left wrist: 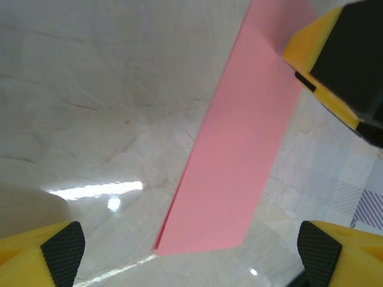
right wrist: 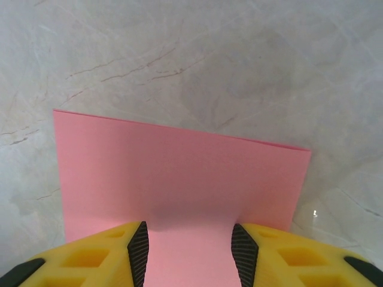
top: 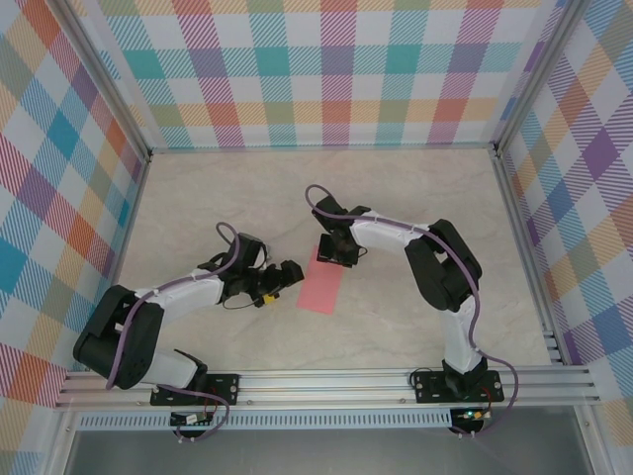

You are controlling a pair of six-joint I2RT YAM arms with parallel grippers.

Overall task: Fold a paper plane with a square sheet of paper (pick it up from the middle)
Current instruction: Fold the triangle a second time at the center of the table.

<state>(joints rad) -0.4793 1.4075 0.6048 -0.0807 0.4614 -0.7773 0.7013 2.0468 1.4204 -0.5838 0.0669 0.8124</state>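
Note:
The salmon-pink sheet of paper (top: 321,287) lies flat on the marble table, folded into a long narrow rectangle; a doubled edge shows along its left side (left wrist: 239,149). My right gripper (top: 336,255) stands over the sheet's far end. Its jaws are open, and its yellow fingers (right wrist: 242,248) come down on either side of a strip of pink paper (right wrist: 179,173); nothing is pinched between them. My left gripper (top: 287,277) is wide open just left of the sheet's near half, with the sheet's near corner ahead of its jaws (left wrist: 191,257). The right gripper's finger (left wrist: 335,54) rests on the paper.
The beige marble tabletop (top: 198,198) is walled by checkered panels (top: 326,69) at the back and sides. An aluminium rail (top: 326,386) runs along the near edge, where both arm bases are bolted.

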